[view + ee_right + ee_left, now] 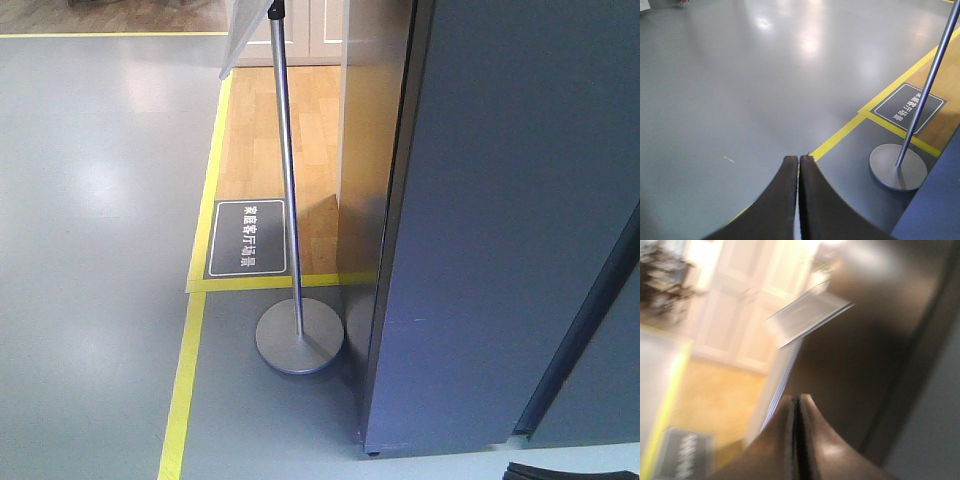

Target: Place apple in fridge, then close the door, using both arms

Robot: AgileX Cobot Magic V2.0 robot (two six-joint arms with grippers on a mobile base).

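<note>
Fridge point(500, 220) fills the right side of the front view, its dark grey side standing on the grey floor point(90, 200); the apple shows in none of the views. A sign stand point(296, 300) rests on its round base just beside the fridge, near the yellow floor tape point(185, 380). The left gripper point(797, 405) points at a dark panel, fingers pressed together and holding nothing. The right gripper point(798, 160) hangs over the floor, likewise closed and empty.

The grey floor point(90, 200) carried yellow tape lines point(182, 385), a dark floor sign point(248, 238), the round stand base point(299, 337) and the fridge point(500, 250).
</note>
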